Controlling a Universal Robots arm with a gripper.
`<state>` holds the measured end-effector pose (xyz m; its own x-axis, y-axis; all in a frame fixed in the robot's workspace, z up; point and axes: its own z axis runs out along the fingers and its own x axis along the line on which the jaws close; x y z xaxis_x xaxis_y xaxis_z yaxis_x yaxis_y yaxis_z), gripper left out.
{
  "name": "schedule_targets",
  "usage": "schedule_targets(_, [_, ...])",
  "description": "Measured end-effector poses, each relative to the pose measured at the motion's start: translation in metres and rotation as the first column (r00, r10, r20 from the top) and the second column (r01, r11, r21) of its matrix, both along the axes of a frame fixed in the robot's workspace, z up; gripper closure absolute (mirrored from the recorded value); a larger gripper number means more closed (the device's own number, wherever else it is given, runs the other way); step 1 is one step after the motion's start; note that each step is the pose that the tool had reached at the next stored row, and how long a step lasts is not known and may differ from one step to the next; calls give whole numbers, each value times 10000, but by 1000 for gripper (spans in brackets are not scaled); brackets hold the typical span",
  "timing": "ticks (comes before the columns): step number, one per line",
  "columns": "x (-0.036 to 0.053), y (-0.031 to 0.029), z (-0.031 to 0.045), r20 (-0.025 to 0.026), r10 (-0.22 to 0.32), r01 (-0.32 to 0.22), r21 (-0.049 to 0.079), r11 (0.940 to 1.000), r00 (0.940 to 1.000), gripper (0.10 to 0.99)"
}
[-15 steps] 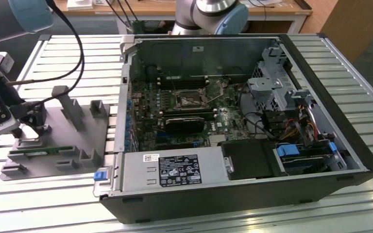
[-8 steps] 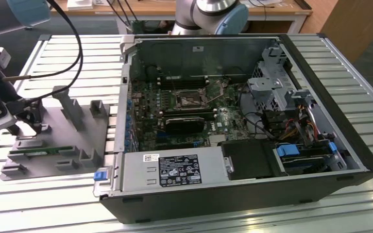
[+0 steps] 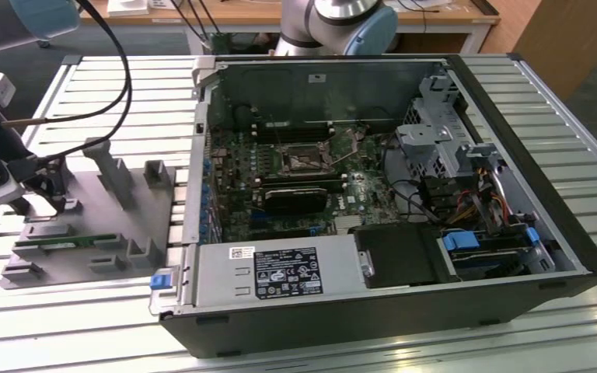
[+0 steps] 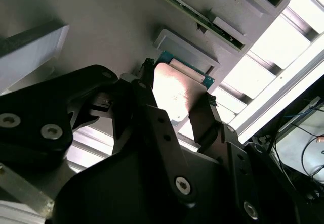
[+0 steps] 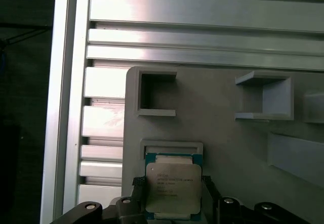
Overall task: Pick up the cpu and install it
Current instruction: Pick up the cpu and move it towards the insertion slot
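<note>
- The computer case (image 3: 382,326) lies open on the slatted table (image 3: 547,101), well apart from where I am working. Its bare socket (image 3: 304,162) sits mid-board.
- The grey fixture tray (image 3: 91,210) is at the exterior view's left, with the gripper (image 3: 55,198) low over it.
- The gripper's jaws are drawn in to the chip's width. A fingertip (image 5: 139,183) rests against each of two opposite edges, and I read that as clamped on it.
- The cpu (image 5: 173,186) sits flat in its tray pocket, metal plate up, just beside the pocket's raised lip (image 5: 171,147).
- My worries:
  - Such a thin edge grip could let the chip tilt or slip free.
  - The chip could catch that lip and drag.
  - Any skew would seat it crooked in the socket.
</note>
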<state>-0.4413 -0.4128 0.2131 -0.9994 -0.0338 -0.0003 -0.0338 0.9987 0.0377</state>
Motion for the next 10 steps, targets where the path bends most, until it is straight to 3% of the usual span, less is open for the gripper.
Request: schedule_targets(10, [0,0,25,-4,-1,1,-2,10000,10000,557])
